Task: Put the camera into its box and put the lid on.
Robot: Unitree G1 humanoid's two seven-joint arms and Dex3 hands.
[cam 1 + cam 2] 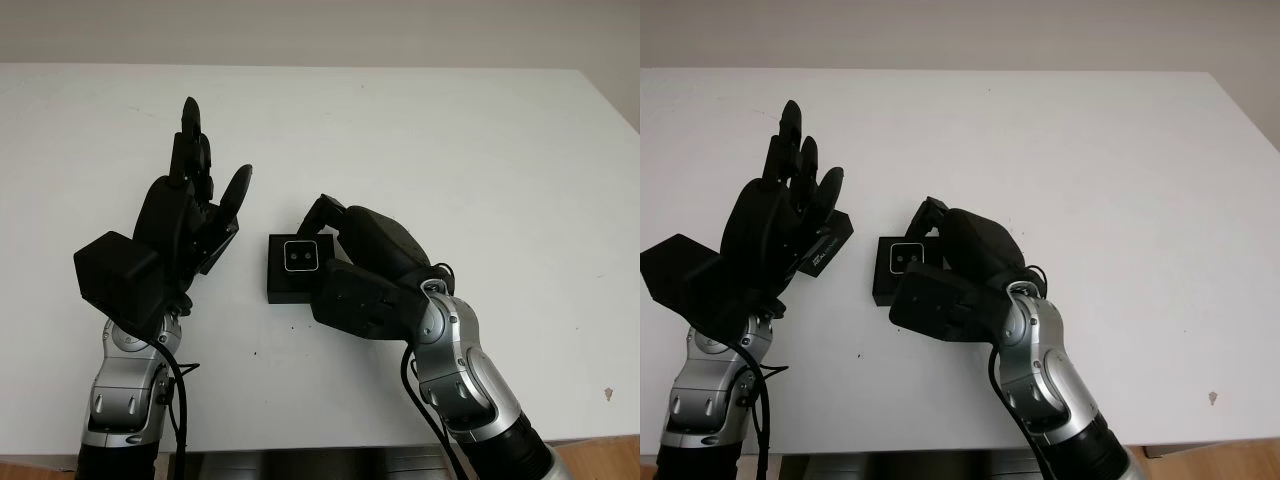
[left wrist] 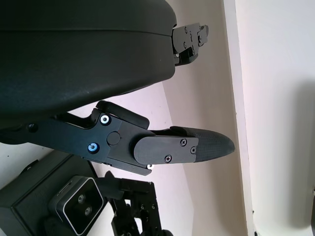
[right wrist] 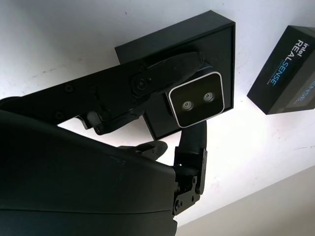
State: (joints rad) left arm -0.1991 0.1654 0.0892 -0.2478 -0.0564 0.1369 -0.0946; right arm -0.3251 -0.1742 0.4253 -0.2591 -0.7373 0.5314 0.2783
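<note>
Black box [image 1: 290,285] held the camera [image 3: 196,99], right hand [image 1: 335,235] clamped on it; lid [image 3: 288,71] just beside; left hand [image 1: 190,205] open above table [image 1: 450,150].

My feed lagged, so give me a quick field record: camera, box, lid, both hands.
camera: gripped by the right hand, over the open box, lenses up
box: black, open, on the table
lid: off, beside the box, near the left hand
right hand: shut on the camera at the box
left hand: open, raised beside the box
</note>
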